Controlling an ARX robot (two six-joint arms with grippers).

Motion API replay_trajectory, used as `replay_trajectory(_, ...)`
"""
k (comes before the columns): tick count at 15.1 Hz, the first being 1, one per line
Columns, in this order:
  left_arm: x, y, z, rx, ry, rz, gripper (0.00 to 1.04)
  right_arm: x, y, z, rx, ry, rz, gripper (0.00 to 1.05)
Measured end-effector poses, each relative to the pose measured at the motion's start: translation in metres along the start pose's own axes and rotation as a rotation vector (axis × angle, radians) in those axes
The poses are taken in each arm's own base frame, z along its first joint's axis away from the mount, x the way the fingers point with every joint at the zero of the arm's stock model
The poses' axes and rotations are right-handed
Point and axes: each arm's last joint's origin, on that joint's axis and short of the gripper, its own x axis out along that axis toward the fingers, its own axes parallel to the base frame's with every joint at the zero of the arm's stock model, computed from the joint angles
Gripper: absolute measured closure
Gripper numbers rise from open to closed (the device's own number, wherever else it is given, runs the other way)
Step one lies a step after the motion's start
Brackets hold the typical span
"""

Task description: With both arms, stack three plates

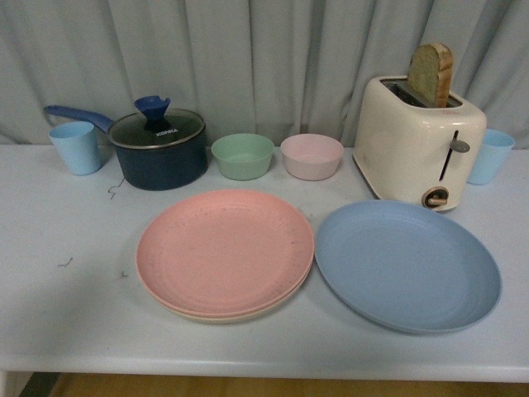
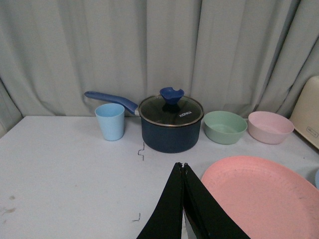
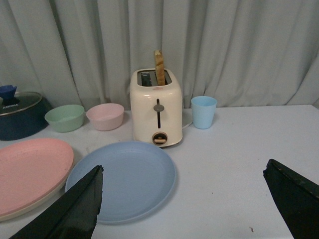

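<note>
The blue plate is the one not yet stacked. It lies flat on the tabletop, right of centre, face up. Its left rim is touching or just short of the pink plate; I cannot tell which. The pink plate already sits on the cream plate, of which only a thin crescent of rim shows. Being round, the plates have no long axis and point nowhere; each opens straight upward.

They look stiff, light and matte, so probably not slippery. The shallow lip hugs the surface, so a finger would likely have to slide under the rim. The blue plate's free right or near edge looks like the best place to grip.

Behind stand a toaster and a lidded saucepan. Between them sit a green bowl and a pink bowl, and there is a blue cup at either end.

The right claw is spread wide and empty, well above the tabletop and still away from the blue plate. The left claw has its fingers pressed together with nothing between them, well above the tabletop and away from the pink plate
</note>
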Motion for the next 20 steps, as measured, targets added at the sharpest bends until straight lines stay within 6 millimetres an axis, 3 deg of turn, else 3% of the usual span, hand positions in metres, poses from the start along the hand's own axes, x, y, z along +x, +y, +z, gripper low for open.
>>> replay_trajectory(5, -0.028, 0.000, -0.011, 0.000, -0.033, -0.001, 1.03, 0.000, 0.000, 0.000, 0.000, 0.000, 0.000, 0.06)
replay_trajectory(7, -0.036, 0.000, -0.023, 0.000, 0.036, 0.001, 1.03, 0.000, 0.000, 0.000, 0.000, 0.000, 0.000, 0.06)
replay_trajectory(20, -0.068, 0.000, -0.011, 0.000, -0.019, 0.000, 1.03, 0.000, 0.000, 0.000, 0.000, 0.000, 0.000, 0.06)
